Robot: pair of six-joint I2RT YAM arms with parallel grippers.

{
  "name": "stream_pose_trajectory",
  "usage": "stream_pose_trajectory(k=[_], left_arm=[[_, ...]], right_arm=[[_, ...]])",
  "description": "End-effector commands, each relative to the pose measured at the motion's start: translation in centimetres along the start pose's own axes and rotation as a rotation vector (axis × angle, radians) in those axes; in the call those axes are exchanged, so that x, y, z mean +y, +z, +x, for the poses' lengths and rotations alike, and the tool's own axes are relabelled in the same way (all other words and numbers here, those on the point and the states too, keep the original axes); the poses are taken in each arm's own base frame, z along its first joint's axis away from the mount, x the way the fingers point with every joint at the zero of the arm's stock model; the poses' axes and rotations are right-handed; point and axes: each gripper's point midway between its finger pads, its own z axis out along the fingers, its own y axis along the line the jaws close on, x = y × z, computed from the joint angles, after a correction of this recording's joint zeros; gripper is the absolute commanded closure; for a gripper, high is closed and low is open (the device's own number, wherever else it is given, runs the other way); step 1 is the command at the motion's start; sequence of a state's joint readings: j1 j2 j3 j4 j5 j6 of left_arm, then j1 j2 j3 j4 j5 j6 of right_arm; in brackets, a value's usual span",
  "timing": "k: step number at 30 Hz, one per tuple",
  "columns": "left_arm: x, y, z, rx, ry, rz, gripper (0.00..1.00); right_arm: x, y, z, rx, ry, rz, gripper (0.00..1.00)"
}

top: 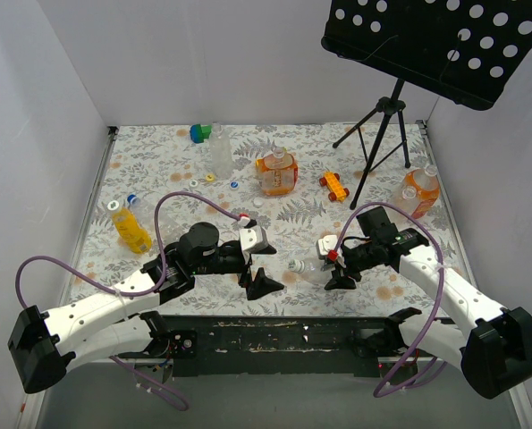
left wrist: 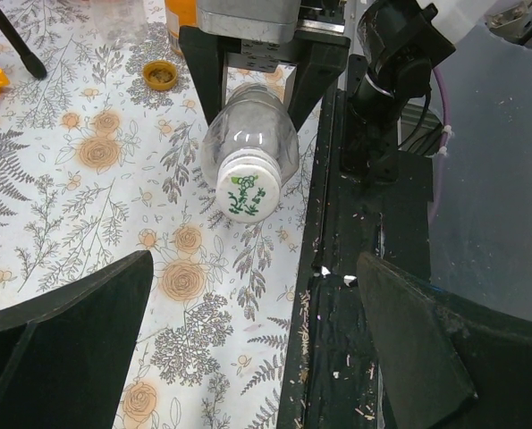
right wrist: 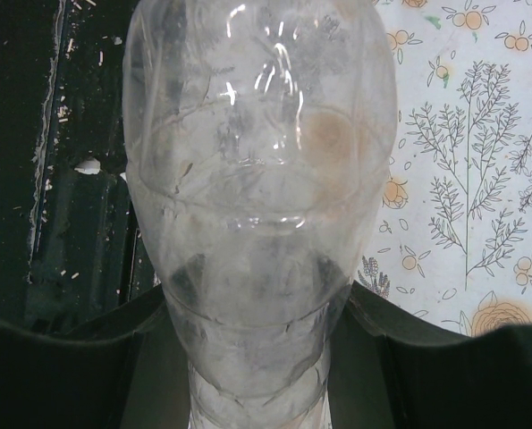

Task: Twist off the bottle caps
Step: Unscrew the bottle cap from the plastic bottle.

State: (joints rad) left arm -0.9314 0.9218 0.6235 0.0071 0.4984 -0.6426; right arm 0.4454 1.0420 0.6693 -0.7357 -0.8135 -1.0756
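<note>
The left jaws stand as wide as they go and hold nothing. In the left wrist view the two dark fingers sit at the bottom corners, with only the flowered bench and the black rail along its near edge between them. Straight ahead, apart from the fingertips, is the white cap, marked with a small green sprig. It is seated on the neck of a clear bottle that is held on its side, cap end toward the left arm.

The right jaws are drawn in part-way and clamp that clear bottle across its body, one finger on each flank. In the right wrist view the bottle fills the gap between the arm's own fingers. From above, the bottle is at the near middle of the bench, just beside the rail, with the right arm reaching in from the right. It is lifted off the bench.

Farther back, a yellow bottle beside a clear one with a blue cap lies at the left and a tall colourless bottle stands near the back. A squat orange bottle stands mid-bench, and another orange bottle stands at the right edge. Loose caps lie in front of the tall one. A green-and-blue block, an orange toy car and a music stand are also on the bench.
</note>
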Motion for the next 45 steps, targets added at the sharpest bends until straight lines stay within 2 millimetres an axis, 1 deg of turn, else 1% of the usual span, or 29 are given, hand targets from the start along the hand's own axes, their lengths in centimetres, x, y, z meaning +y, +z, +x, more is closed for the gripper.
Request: stream_pose_trajectory(k=[1,7,8,14,45], left_arm=[[-0.34,-0.31,-1.95,-0.042,0.041,0.015,0.02],[-0.41,-0.37,-2.07,-0.044,0.046,0.018,0.02],[-0.44,-0.42,-1.44,-0.020,0.032,0.018,0.02],[-0.45,-0.39,-1.25,-0.016,0.030,0.020,0.02],[-0.41,-0.62,-1.37,-0.012,0.041,0.014,0.02]], right_arm=[[0.42,0.07,-0.02,-0.010,0.005,-0.018,0.94],[0.40,0.09,-0.04,-0.011,0.004,-0.019,0.94],[0.44,0.09,-0.05,-0.012,0.005,-0.021,0.94],[0.40,0.09,-0.07,-0.012,0.003,-0.021,0.94],[0.52,0.20,0.07,-0.010,0.013,-0.031,0.94]])
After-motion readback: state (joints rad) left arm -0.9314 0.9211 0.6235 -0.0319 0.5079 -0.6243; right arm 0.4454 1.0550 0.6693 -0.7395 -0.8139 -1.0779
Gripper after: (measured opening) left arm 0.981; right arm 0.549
